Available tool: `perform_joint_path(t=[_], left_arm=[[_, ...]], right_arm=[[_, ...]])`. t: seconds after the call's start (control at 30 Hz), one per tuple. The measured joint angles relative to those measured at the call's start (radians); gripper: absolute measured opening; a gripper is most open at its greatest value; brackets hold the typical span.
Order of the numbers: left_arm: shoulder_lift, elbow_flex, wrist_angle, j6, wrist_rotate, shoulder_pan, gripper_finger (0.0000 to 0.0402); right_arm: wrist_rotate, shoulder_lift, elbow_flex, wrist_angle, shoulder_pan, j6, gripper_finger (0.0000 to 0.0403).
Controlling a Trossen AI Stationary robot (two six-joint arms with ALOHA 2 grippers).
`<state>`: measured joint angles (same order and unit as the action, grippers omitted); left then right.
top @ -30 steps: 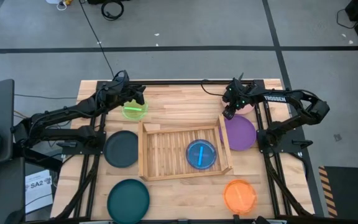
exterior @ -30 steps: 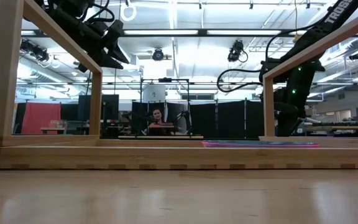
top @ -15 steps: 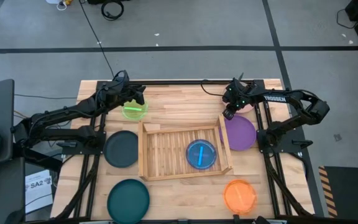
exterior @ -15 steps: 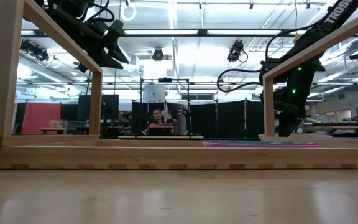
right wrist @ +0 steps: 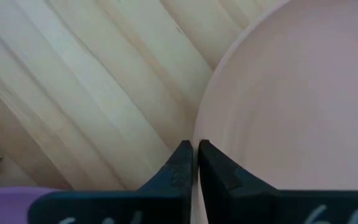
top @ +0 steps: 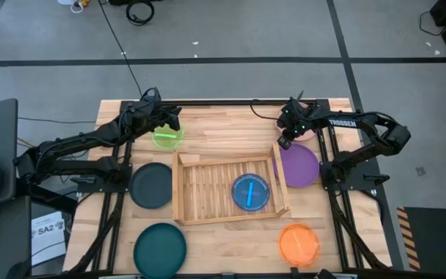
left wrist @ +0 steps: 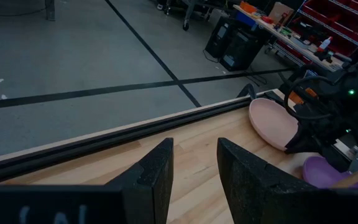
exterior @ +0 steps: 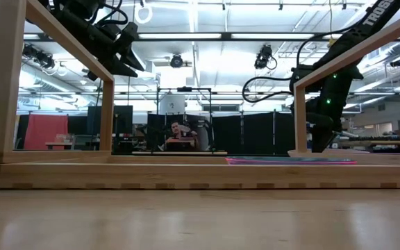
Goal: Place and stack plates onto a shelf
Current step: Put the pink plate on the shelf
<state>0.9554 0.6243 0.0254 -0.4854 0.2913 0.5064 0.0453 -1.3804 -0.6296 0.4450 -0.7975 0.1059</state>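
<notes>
Under my right arm at the table's far right lies a pink plate (top: pixel 308 137) (right wrist: pixel 291 93), with my right gripper (top: pixel 285 142) (right wrist: pixel 196 163) shut on its rim. A purple plate (top: pixel 299 166) lies just nearer. The shelf (top: pixel 200 188) sits mid-table and holds a blue plate (top: pixel 250 192) on its slats. My left gripper (top: pixel 174 124) (left wrist: pixel 194 168) hovers open above a lime green plate (top: pixel 167 139) at the far left, nothing between its fingers. Dark grey (top: pixel 151 184), teal (top: pixel 159 246) and orange (top: pixel 298 243) plates lie flat on the table. My right gripper pinches the pink plate's rim (right wrist: pixel 199 127) between its two fingers, on the side that faces the shelf and the purple plate. One finger (right wrist: pixel 216 168) stands over the plate's inside, the other (right wrist: pixel 178 168) outside it. The fingers come from above, pointing down.
Black arm frames run along the table's left and right edges. The shelf's raised right wall (top: pixel 279 180) stands close to the purple plate. Bare wood lies between the two arms along the far edge (top: pixel 231 124). A person sits in the room beyond the table (exterior: pixel 177 132).
</notes>
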Motion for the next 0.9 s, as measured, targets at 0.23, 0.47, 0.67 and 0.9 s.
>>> perform_joint_path(t=[0.23, 0.47, 0.67, 0.9], left_arm=[[0.000, 0.000, 0.000, 0.000, 0.000, 0.000, 0.0130], [0.000, 0.000, 0.000, 0.000, 0.000, 0.000, 0.0130], [0.000, 0.000, 0.000, 0.000, 0.000, 0.000, 0.0130], [0.000, 0.000, 0.000, 0.000, 0.000, 0.000, 0.0130]], right_arm=[[0.001, 0.000, -0.011, 0.010, 0.000, 0.006, 0.0018], [0.002, 0.000, -0.098, 0.044, 0.008, 0.022, 0.0016], [0.008, 0.000, -0.197, 0.089, 0.044, 0.033, 0.0016], [0.009, -0.002, -0.347, 0.122, 0.099, 0.061, 0.0016]])
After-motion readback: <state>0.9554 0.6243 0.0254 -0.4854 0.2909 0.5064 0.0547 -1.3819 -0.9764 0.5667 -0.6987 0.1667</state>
